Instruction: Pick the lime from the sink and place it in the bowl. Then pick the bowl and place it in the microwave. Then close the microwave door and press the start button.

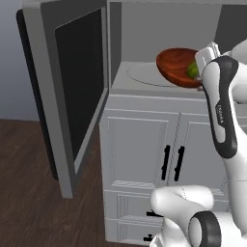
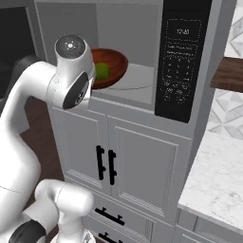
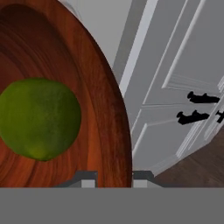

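In the hand view the claw (image 3: 114, 177) is closed on the rim of the bowl (image 3: 103, 87), the lime (image 3: 39, 118) resting inside. Beyond, the bowl hangs tilted at the open microwave (image 2: 142, 28) mouth, over its turntable (image 1: 144, 75); the microwave door (image 1: 72, 91) stands wide.

Microwave (image 1: 144, 29) standing open above white cabinet (image 1: 159, 159); microwave door (image 1: 72, 91) swung wide to its left. Bowl (image 1: 176, 65) tilted at the microwave's opening, over the turntable (image 1: 142, 75), lime (image 1: 193, 70) inside, white arm (image 1: 222, 106) covering its right rim.
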